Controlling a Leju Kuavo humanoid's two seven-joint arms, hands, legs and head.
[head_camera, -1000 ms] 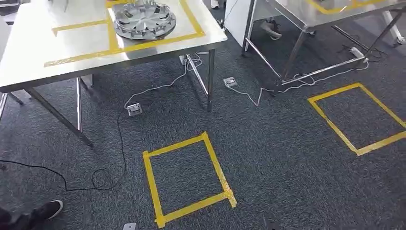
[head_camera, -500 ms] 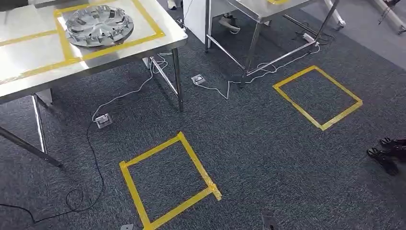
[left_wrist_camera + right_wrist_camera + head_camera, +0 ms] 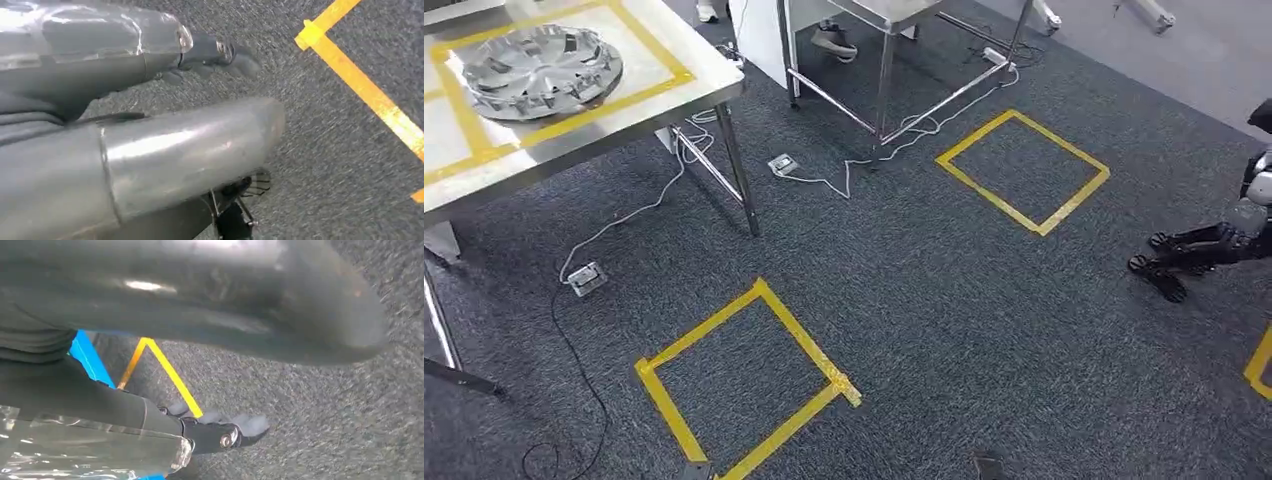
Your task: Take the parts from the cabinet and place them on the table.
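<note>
- We see one part [image 3: 539,68], a round silver wheel cover with spoke-like cutouts around a plain centre disc.
- It lies flat on the steel table [image 3: 574,140], near the table's corner.
- It sits inside a rectangle of yellow tape [image 3: 624,98] marked on the tabletop.

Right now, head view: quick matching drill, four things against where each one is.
Things:
1. hubcap
2. shoe
3. floor socket
4. another robot

Places:
A. on the carpet left of the nearest yellow square
B. at the picture's right edge, on the carpet
C. on the steel table, inside yellow tape
D. under the far table

Pairs: 1-C, 2-D, 3-A, 4-B
</note>
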